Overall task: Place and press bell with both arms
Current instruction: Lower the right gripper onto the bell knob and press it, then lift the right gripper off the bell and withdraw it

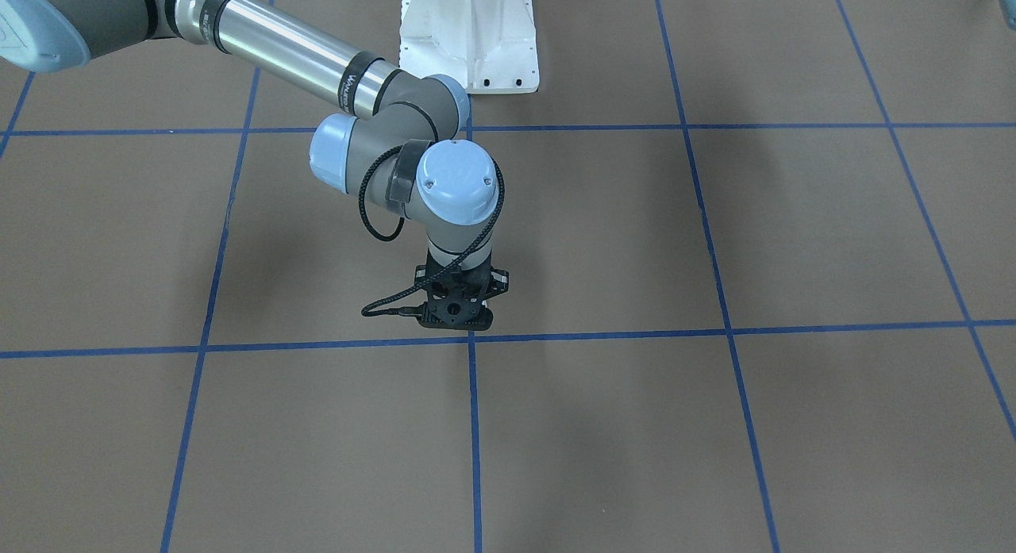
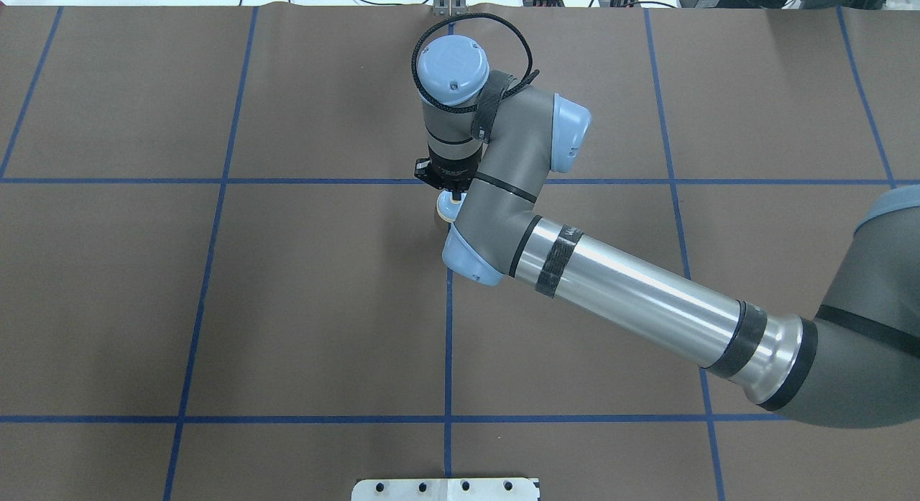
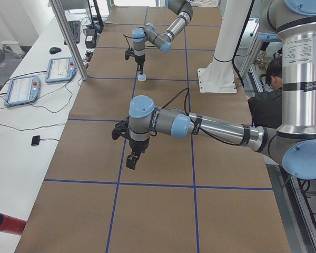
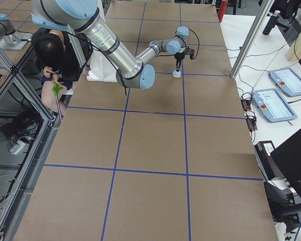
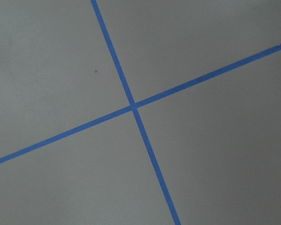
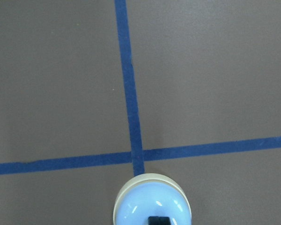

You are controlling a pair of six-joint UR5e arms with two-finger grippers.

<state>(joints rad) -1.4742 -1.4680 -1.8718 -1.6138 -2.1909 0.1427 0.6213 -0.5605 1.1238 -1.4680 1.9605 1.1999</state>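
The left gripper (image 3: pixel 131 163) hung over the bare table (image 3: pixel 163 211); its fingers' state could not be told. Farther off, the right gripper (image 2: pixel 455 195) appeared shut on nothing, touching the top of the bell (image 6: pixel 152 205), which was seated beside a tape crossing (image 6: pixel 136 154).

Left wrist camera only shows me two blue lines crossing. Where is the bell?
Observer: The bell sits on the table beside a different tape crossing, farther along from your arm.
Operator: Is anything holding it?
Observer: The right gripper stands straight over it, fingertips pinched together at its top.
Operator: What about my gripper?
Observer: The left gripper hangs in the air over the table, pointing down.
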